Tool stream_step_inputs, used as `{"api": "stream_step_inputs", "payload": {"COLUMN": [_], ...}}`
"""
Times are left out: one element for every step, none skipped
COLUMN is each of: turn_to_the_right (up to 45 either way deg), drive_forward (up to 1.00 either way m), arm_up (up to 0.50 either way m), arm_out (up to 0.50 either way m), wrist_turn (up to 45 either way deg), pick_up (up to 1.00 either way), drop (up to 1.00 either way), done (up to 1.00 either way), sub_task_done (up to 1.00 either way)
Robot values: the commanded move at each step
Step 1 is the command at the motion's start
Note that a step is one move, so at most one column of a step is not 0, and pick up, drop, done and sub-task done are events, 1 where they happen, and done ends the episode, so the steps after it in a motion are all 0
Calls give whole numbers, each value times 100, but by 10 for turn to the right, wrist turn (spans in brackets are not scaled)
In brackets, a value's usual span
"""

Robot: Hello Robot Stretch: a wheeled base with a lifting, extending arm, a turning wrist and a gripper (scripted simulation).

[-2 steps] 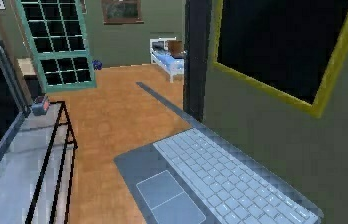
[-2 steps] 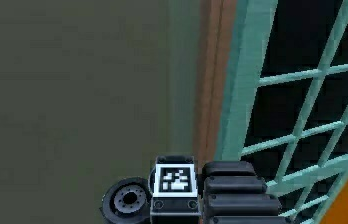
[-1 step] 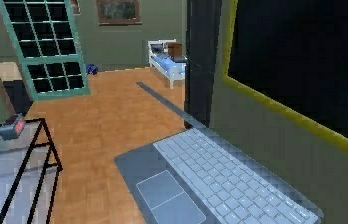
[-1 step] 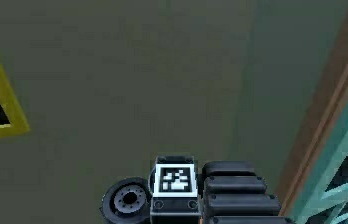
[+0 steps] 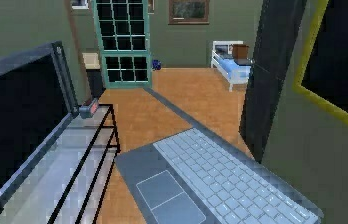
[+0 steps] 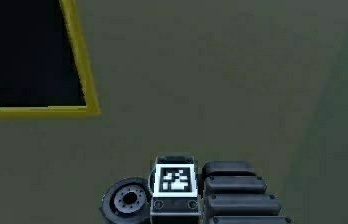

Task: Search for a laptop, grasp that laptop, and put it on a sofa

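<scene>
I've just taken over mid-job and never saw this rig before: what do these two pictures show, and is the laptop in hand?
It's a wheeled robot with one extending arm. The forward view looks ahead and down: an open laptop shows very near the camera, keyboard low, orange floor beyond. Left stands a dark screen on a glass-topped stand; far off, a teal-framed glass door and a white bed. The arm side view looks sideways at an olive wall with a yellow-framed dark panel. At its bottom edge is the arm, with a white marker square; the dark round part beside it carries the fingers, whose tips I can't make out, but the laptop so near the camera in the forward view is in hand.
</scene>
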Motion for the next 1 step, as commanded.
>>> {"api": "stream_step_inputs", "payload": {"turn_to_the_right": [0], "drive_forward": [100], "arm_up": [0], "arm_out": [0], "wrist_turn": [0], "pick_up": [0], "drop": [0], "done": [0], "sub_task_done": [0]}}
